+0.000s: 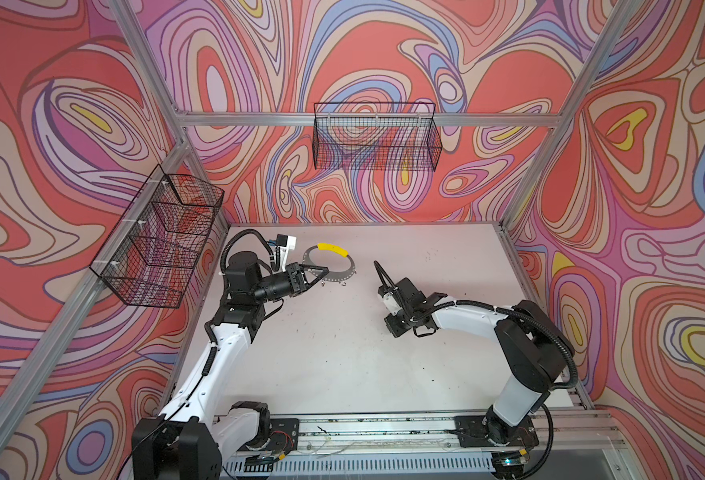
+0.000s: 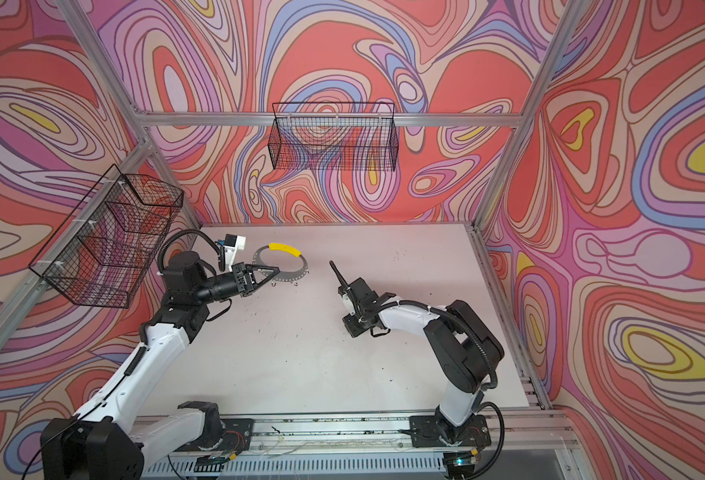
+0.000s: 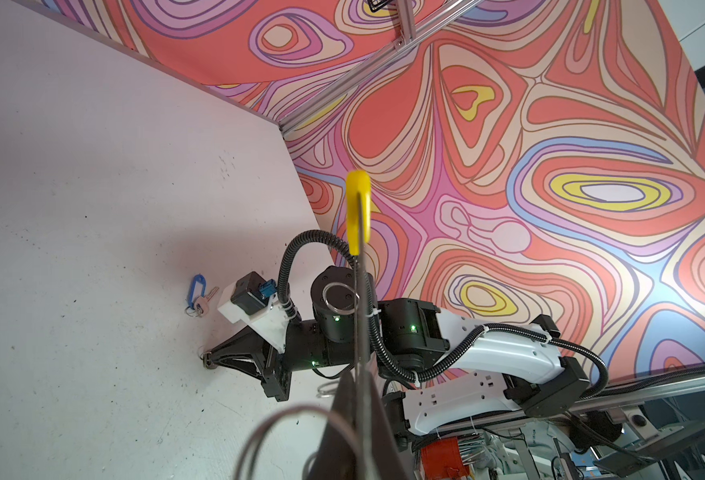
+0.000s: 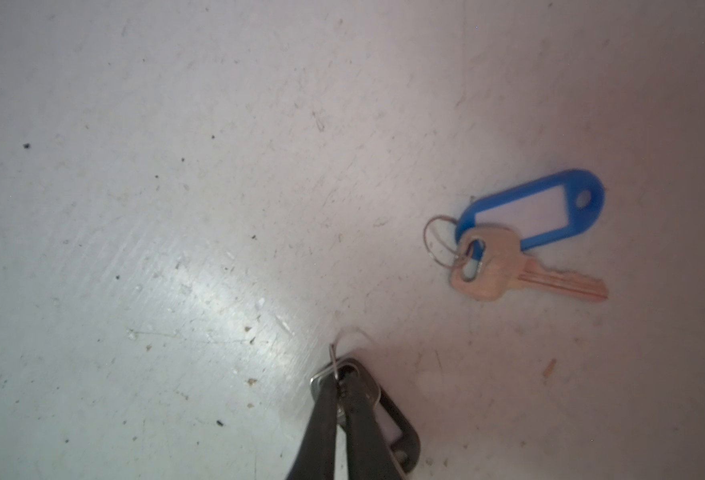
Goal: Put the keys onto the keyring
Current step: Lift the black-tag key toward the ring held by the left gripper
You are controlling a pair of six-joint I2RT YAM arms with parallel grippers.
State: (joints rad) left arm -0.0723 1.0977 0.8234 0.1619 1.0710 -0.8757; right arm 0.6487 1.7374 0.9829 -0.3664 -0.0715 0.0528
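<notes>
Tabletop point(image 1: 342, 357): a pale, matt board is forming the floor of the cell. Scuffs, fine scratches and dark specks are showing all over it, and in the right wrist view a patch of glare is shining off it.
Walls point(image 1: 384, 50): swirling bands of red, pink, lilac, blue and yellow are covering the back and both sides.
Frame point(image 1: 259, 119): silver aluminium bars are running along the wall edges and corners.
Baskets: one black wire basket point(image 1: 377, 141) is hanging on the back wall at 12 o'clock. A second, divided basket point(image 1: 159, 241) is hanging on the side wall at 9 o'clock.
Rail point(image 1: 384, 428): a metal track is lying along the table's 6 o'clock edge, carrying both arm bases.
Left gripper point(image 1: 325, 269): its jaws are clenching the grey band of the keyring point(image 1: 333, 248), at about 11 o'clock on the table.
Keyring: the yellow segment point(image 2: 285, 248) is facing 12 o'clock, and small wire rings point(image 1: 342, 284) are hanging from the 6 o'clock rim. Whether the hoop is clearing the board I cannot tell.
Right gripper point(image 1: 376, 264): it is pointing down at the board on the keyring's 3 o'clock side, not touching it, with its jaws pinching the black-tag key point(image 4: 316, 380).
Black-tag key: its silver head is sitting between the fingers, and its black tag point(image 4: 406, 440) is lying on the board behind them.
Blue-tag key point(image 4: 487, 270): it is lying flat on the board near the right gripper, apart from it.
</notes>
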